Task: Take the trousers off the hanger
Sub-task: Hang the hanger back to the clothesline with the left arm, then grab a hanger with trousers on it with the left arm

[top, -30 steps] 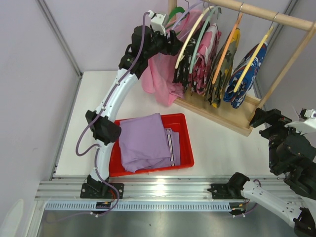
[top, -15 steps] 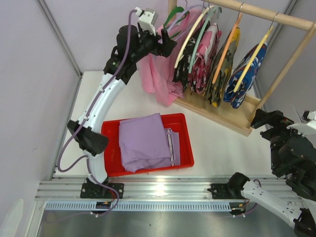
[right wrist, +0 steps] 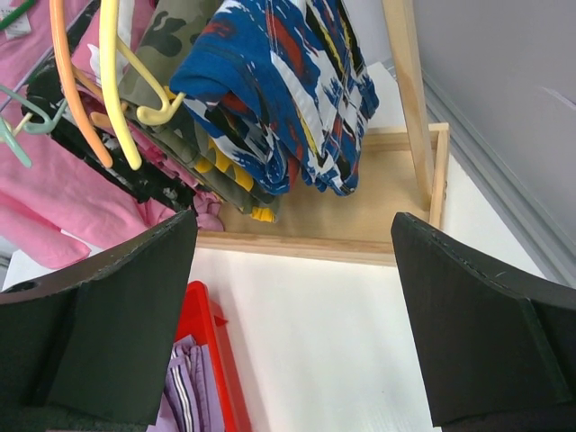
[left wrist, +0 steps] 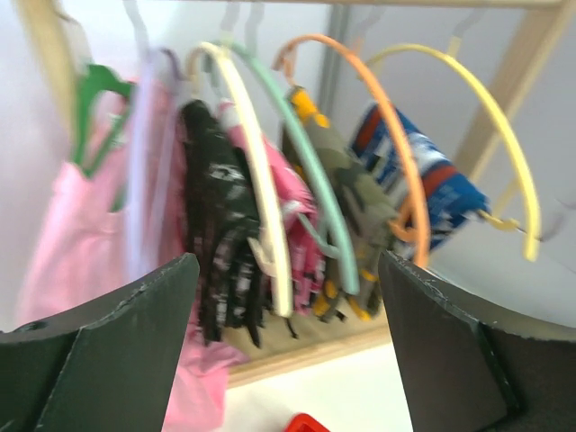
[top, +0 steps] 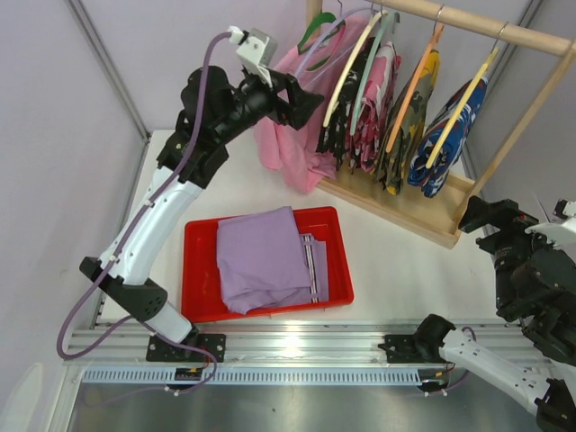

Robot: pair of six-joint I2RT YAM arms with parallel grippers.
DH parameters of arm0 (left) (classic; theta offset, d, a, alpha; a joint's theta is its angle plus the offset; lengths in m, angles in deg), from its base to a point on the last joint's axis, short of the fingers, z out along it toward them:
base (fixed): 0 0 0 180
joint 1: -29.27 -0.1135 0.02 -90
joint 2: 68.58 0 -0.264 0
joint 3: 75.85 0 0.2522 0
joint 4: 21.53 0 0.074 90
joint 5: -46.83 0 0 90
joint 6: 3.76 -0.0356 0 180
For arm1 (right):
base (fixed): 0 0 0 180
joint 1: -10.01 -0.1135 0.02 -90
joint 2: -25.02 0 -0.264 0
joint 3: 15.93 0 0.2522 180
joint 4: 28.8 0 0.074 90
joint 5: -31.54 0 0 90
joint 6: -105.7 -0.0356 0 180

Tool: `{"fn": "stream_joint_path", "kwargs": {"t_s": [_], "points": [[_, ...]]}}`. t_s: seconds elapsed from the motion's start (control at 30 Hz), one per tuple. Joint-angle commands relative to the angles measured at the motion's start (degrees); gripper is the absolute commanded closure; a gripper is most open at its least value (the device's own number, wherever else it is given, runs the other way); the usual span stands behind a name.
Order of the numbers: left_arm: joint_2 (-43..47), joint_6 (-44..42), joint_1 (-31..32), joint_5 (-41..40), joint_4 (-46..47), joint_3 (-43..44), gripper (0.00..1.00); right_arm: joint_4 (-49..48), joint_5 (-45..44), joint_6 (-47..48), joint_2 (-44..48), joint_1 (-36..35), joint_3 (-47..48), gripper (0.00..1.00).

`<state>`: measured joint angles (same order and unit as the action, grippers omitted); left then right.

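From above, nearest the arm bases, we see the lavender trousers (top: 261, 256) lying folded in a red tray (top: 193, 279) on the white desk (top: 396, 261), already off any hanger. The right wrist view catches only a corner of that tray (right wrist: 202, 333) and a sliver of the lavender cloth (right wrist: 184, 387). The right tool (top: 490, 216) is held high at the right side of the desk, apart from the rack, and its own camera shows its jaws spread wide around nothing (right wrist: 292, 220). Farther back, the left tool (top: 301, 99) is raised beside the pink shirt (top: 288, 148), pointing at the hanging clothes. From above we cannot judge its jaws well, but the left wrist view shows them spread with nothing pinched (left wrist: 286, 261). That blurred view looks at the row from the front and finds the black speckled trousers (left wrist: 220, 234) draped on a cream hanger (left wrist: 256, 180), just right of the pink shirt (left wrist: 72, 225). From above these trousers (top: 337, 117) hang from the wooden rail (top: 486, 27), second garment from the left. At the far right end hangs the blue-red-white garment (top: 445, 135), which the right wrist view shows close up (right wrist: 288, 81) above the rack's wooden base (right wrist: 342, 238).
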<state>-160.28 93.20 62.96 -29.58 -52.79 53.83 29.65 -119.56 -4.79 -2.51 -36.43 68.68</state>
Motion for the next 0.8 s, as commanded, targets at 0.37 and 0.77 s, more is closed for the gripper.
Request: {"fn": "stream_joint_path", "kwargs": {"t_s": [0.37,0.77], "points": [[4.42,-2.31,13.06,-5.95,-4.04,-10.09,0.14,3.04,-3.93,0.18,-15.97,-0.59,15.63,0.06],[15.92,2.88,14.65,-2.6,3.08,-32.85,0.14,-11.8,-11.15,20.66,-32.49,3.89,32.15,0.09]]}}
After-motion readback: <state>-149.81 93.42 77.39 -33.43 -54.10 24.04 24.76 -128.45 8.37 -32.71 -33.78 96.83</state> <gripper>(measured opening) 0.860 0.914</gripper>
